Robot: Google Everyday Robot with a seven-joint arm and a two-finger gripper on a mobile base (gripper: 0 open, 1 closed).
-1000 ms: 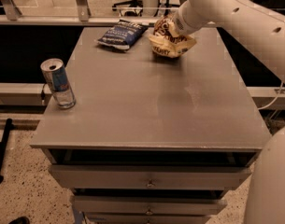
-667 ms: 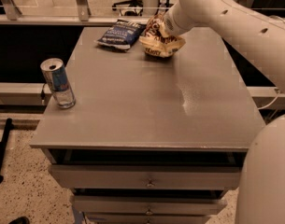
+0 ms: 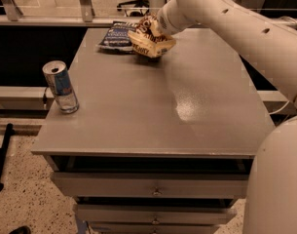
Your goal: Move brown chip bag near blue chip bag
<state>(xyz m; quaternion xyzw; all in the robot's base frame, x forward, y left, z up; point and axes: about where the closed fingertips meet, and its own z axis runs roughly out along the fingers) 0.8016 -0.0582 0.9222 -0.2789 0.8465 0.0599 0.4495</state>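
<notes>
Camera view: the gripper (image 3: 153, 27) is at the back of the grey table (image 3: 187, 106), at the tip of the big white arm (image 3: 226, 18) that comes in from the right. It is clamped on the top of the brown chip bag (image 3: 154, 43), which is all bunched up there. The bag's low end is at the table top or just above it; can't tell which.

The blue chip bag (image 3: 115, 35) lies flat just left of the brown one. The 2 bags touch or overlap a bit at the edge.

A blue & silver drink can (image 3: 61, 86) stands up straight near the left edge, well apart from both bags. Nothing sits btwn the can and the bags.

Drawers (image 3: 153, 184) are under the table top. The robot's white body (image 3: 279, 179) fills the bottom right corner.
</notes>
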